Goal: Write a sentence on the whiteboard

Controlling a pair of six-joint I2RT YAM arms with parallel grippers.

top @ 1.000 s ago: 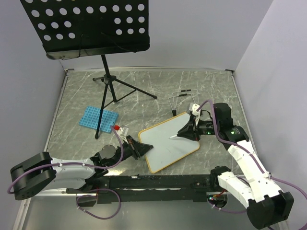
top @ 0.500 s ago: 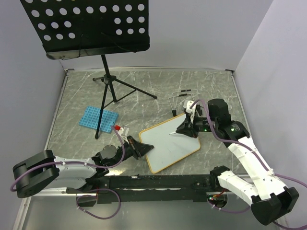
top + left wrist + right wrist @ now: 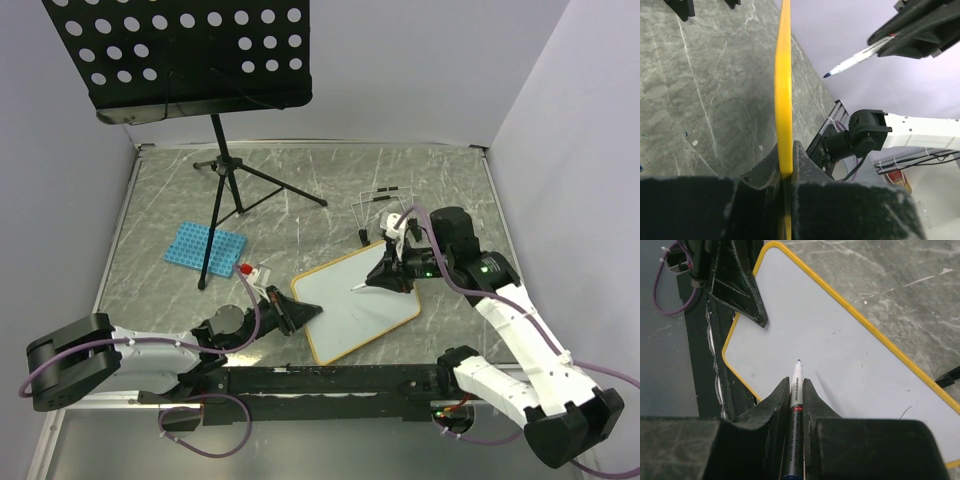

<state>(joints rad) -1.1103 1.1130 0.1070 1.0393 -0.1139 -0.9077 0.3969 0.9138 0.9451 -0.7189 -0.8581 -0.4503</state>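
My left fingers (image 3: 762, 172) pinch the yellow-framed whiteboard (image 3: 360, 312) by its rim, right fingers (image 3: 772, 402) grip the blue-tipped marker (image 3: 796, 382); if I press hard, it may slip.

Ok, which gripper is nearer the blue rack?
Left. The left gripper clamps the whiteboard edge nearest the rack; the right gripper holds a marker over it, farther away.

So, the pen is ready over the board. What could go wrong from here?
1. The left jaws pinch only the thin frame at one edge of the whiteboard, so writing pressure might make it pivot or slip.
2. The marker is clamped between the right jaws along its barrel; pushing down could slide it backward.
3. The left wrist view shows its tip apart from the board, so strokes may leave no ink unless it comes lower.
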